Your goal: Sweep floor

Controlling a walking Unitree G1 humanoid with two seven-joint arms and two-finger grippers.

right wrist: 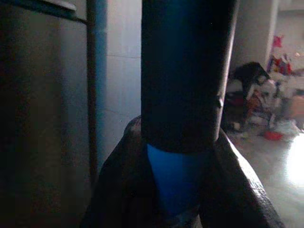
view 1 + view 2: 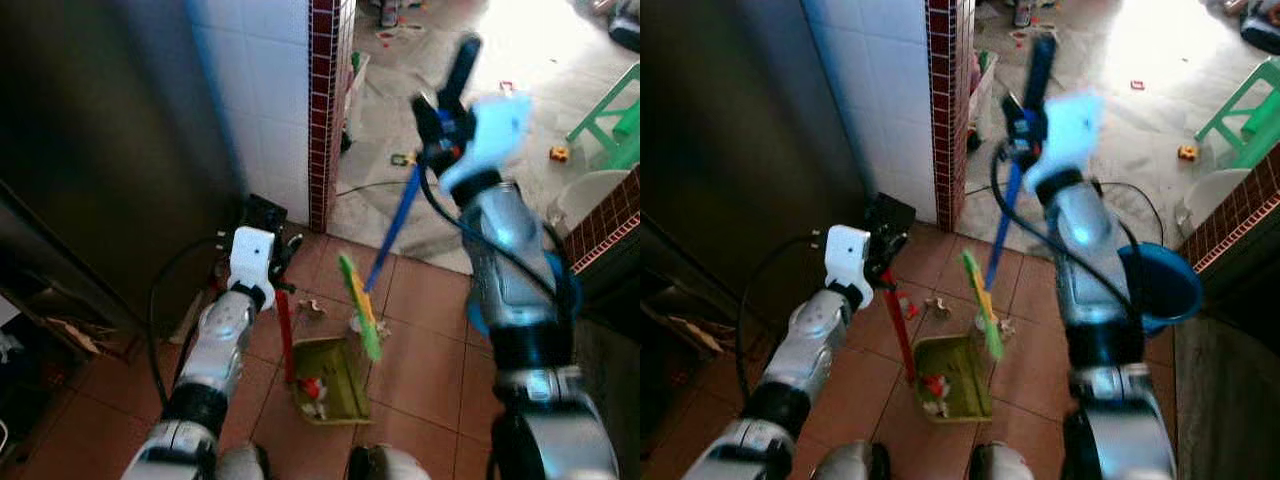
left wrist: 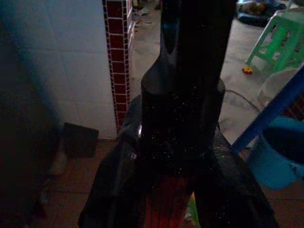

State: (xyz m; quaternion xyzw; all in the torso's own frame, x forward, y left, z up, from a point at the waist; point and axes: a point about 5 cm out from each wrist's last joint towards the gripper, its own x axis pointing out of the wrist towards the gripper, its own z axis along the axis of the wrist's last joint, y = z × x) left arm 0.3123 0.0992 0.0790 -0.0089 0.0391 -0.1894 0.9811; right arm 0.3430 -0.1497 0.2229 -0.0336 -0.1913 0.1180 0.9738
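Tiled pillar (image 2: 322, 100) and blue bucket (image 2: 1160, 285) flanking open floor (image 2: 420, 340).

Head pair looks down at tiled floor (image 2: 420, 350), sharing dustpan (image 2: 330, 380); wrist cams sit close behind gripped handles.

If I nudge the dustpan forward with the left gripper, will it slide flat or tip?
The dustpan looks like thin, light plastic on smooth tile, so it should slide easily. The left gripper holds its tall red handle near the top, so a push there may tilt the tray. The scraps inside look loose and could spill.
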